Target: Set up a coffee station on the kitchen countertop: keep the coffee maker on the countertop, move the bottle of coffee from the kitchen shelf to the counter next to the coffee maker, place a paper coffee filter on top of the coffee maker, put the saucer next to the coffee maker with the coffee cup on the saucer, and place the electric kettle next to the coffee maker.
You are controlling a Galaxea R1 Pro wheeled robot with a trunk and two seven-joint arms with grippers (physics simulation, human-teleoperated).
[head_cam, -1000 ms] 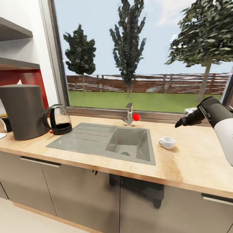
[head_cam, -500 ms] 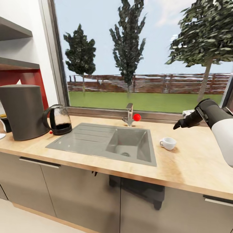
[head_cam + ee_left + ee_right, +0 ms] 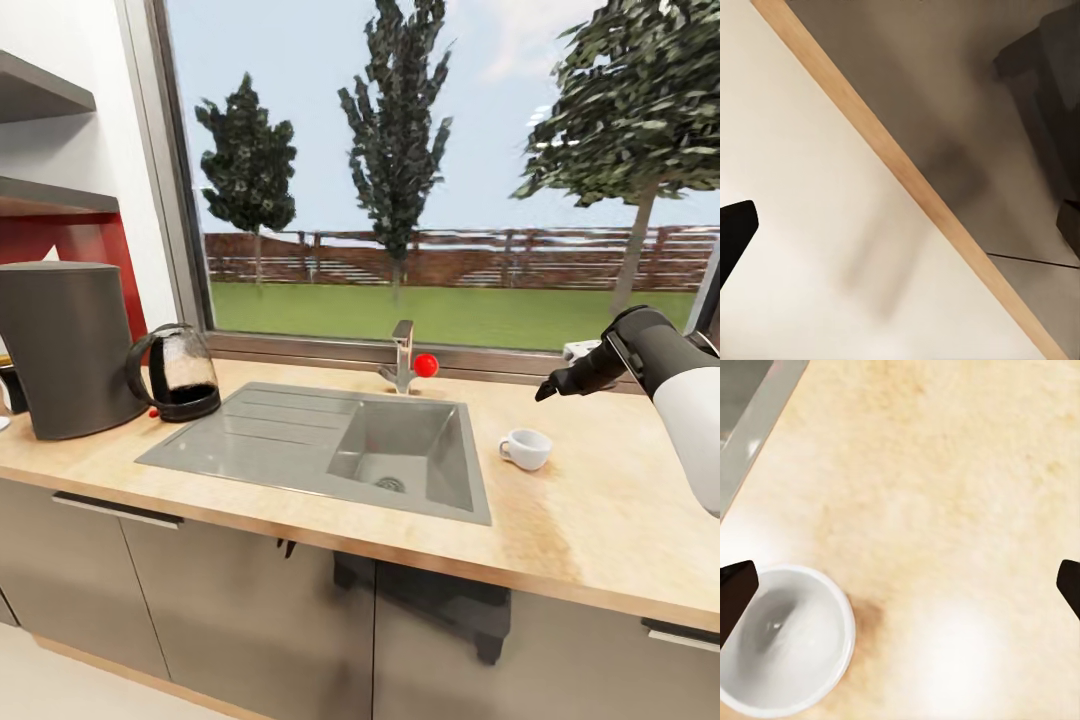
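Note:
A small white coffee cup (image 3: 526, 449) stands upright on the wooden countertop (image 3: 600, 510), right of the sink. My right gripper (image 3: 546, 390) hovers above and slightly behind it, open and empty. In the right wrist view the cup (image 3: 784, 641) lies close to one of the widely spread fingertips (image 3: 735, 592), off to one side of the gap. The dark grey coffee maker (image 3: 65, 345) stands at the counter's far left with the glass electric kettle (image 3: 178, 375) touching or nearly touching its side. My left gripper (image 3: 900, 232) hangs low, open, over pale floor.
A steel sink (image 3: 330, 440) with drainboard is set into the counter between kettle and cup. A faucet (image 3: 402, 355) with a red knob stands behind it below the window. Wall shelves (image 3: 45, 195) hang at the upper left. The left wrist view shows a cabinet plinth (image 3: 907, 180).
The whole picture has drifted a little, so the camera moved. My right gripper dipped slightly toward the cup early on and then held still. The cup, the kettle and the coffee maker stayed put.

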